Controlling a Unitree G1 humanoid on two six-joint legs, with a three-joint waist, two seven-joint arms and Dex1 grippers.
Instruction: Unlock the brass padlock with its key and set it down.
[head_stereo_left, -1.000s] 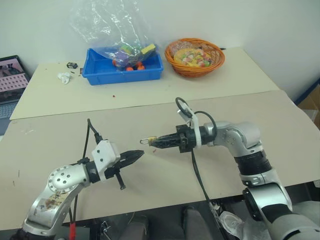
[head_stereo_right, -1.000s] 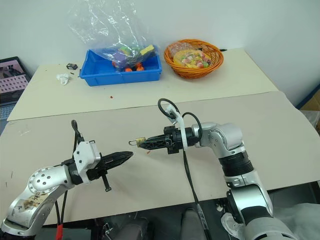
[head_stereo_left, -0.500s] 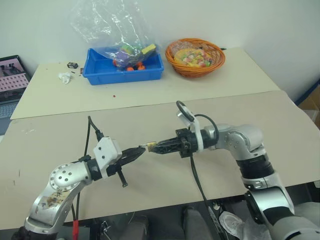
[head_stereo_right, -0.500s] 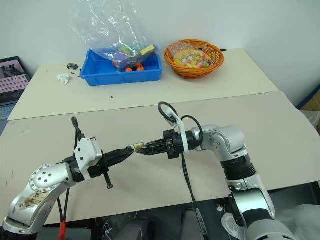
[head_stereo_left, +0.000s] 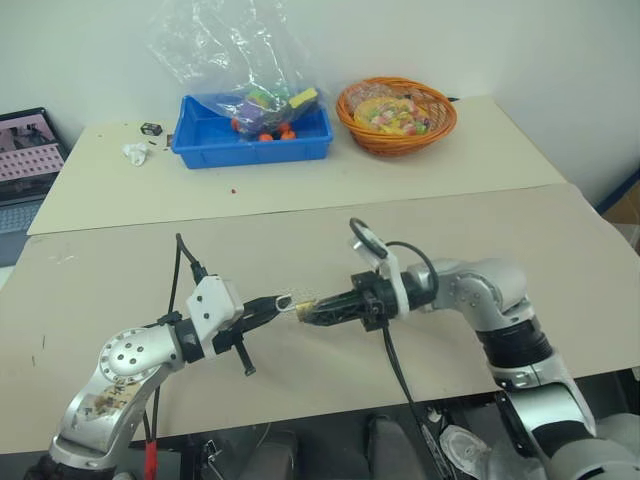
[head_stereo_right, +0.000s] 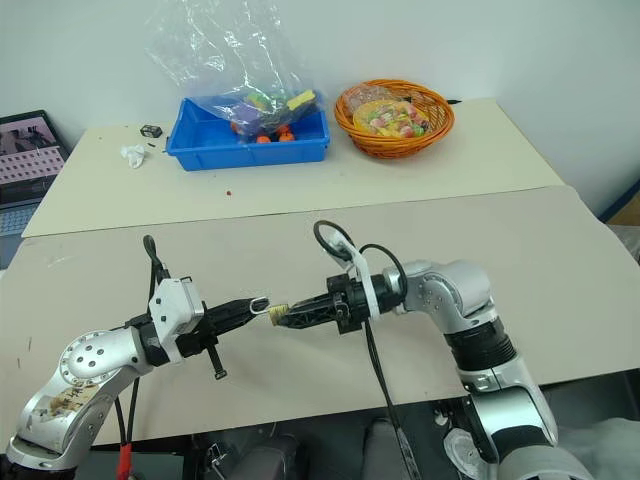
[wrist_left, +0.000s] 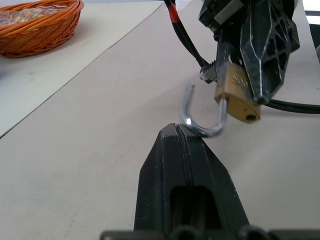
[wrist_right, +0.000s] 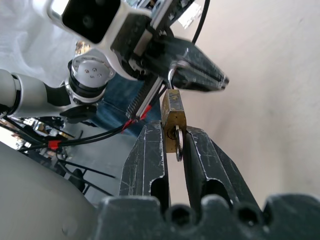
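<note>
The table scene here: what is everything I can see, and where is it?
brass padlock: one, yellow-gold, shackle swung open, between the grippers above the near table
blue bin: one, far table, toys under a clear bag
orange basket: one, far table, right of the bin
white scrap: one, left of the bin
laptop: one, far left
right gripper: black, shut on the padlock body
left gripper: black, shut on the shackle

Since a second ago the right gripper (head_stereo_right: 284, 318) has carried the brass padlock (head_stereo_right: 274, 315) across the gap to the left gripper (head_stereo_right: 254, 305), whose shut tips now touch its open shackle (wrist_left: 201, 118).
</note>
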